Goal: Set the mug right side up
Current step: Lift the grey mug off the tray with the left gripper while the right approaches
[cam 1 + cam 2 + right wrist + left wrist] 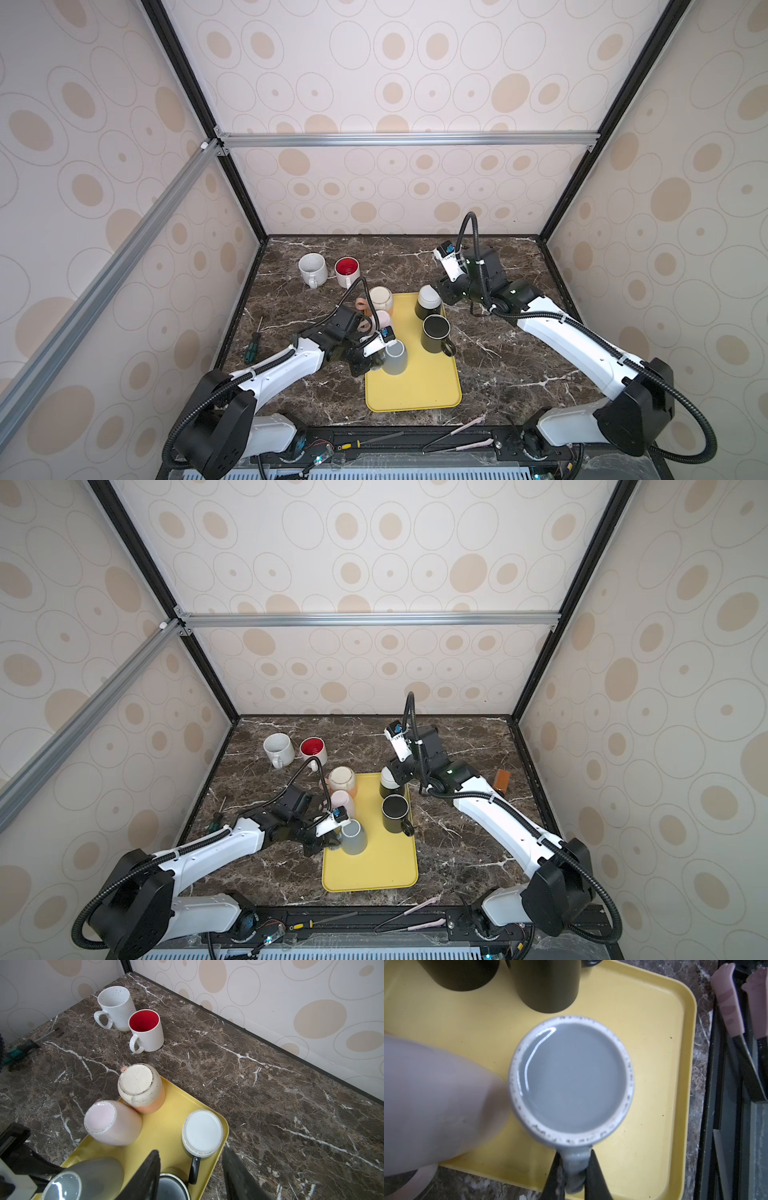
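The mug (pixel 571 1078) is grey and stands upside down on the yellow tray (pixel 415 395), near its left edge, seen in both top views (pixel 395 357) (pixel 353 837). Its white-ringed base faces up. My left gripper (pixel 575 1152) is shut on the mug's handle (pixel 575 1169), one black finger (pixel 556 1178) on each side. In both top views the left gripper (pixel 376 361) (pixel 334 843) sits low at the tray's left edge. My right gripper (pixel 191 1152) hangs open over the tray's far right corner (pixel 440 291), holding nothing.
Also on the tray are an upside-down black mug with a white base (pixel 202 1133), another upside-down black mug (pixel 435 332), an upside-down pink mug (pixel 112 1122) and a cream-and-orange one (pixel 141 1086). A speckled white mug (pixel 312 268) and a red-lined mug (pixel 347 270) stand upright behind. A screwdriver (pixel 252 347) lies left.
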You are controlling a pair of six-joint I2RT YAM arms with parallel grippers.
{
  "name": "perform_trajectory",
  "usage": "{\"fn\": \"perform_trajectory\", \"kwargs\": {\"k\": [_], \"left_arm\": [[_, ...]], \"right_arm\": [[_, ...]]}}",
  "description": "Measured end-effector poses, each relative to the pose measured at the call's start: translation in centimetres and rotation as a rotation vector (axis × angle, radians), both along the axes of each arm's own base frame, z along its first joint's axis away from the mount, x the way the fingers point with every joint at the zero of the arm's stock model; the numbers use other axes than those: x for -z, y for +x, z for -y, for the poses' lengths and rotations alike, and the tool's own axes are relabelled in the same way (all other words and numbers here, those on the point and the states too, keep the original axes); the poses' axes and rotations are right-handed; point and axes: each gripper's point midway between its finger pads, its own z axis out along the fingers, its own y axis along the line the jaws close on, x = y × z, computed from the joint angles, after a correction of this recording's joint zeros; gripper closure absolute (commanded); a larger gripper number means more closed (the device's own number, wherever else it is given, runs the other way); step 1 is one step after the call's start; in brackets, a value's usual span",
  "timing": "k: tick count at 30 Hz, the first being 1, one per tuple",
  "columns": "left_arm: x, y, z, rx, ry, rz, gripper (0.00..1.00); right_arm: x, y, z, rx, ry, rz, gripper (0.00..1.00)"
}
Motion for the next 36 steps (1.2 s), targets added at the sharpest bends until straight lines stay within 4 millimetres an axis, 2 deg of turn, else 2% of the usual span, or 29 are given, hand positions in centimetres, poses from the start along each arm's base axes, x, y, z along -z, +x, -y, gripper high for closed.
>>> {"fn": "perform_trajectory", "kwargs": {"k": [8, 14, 18, 20, 22, 25, 32, 36], "left_arm": [[-0.5, -0.1, 0.3, -0.024, -0.013, -0.013, 1.0], [-1.8, 0.7, 1.1, -0.039, -0.037, -0.003, 1.0], [-2.6, 0.8, 1.4, -0.046, -0.059, 0.01, 1.0], [-3.6, 0.8, 1.4, -0.061, -0.082, 0.018, 1.0], [-5.1, 1.0, 1.6, -0.081, -0.109, 0.029, 1.0], [-8.4, 2.0, 2.1, -0.117, -0.162, 0.069, 1.0], [-18.9, 3.9, 1.9, -0.274, -0.388, 0.254, 1.0], [-24.4, 5.5, 2.5, -0.367, -0.54, 0.274, 1.0]], "right_arm": [[-1.0, -0.7, 0.2, 0.047, 0.093, -0.031, 0.56], [-0.2, -0.8, -0.2, 0.058, 0.116, -0.08, 0.58], [0.5, -1.0, -0.2, 0.066, 0.124, -0.119, 0.67], [0.3, -1.1, -0.2, 0.077, 0.14, -0.125, 0.67], [-0.1, -1.2, -0.1, 0.085, 0.16, -0.116, 0.66], [-1.6, -2.0, 0.4, 0.092, 0.201, -0.087, 0.66], [-8.5, -3.9, 1.2, 0.086, 0.392, 0.046, 0.62], [-11.8, -5.4, 1.4, 0.048, 0.512, 0.1, 0.6]]}}
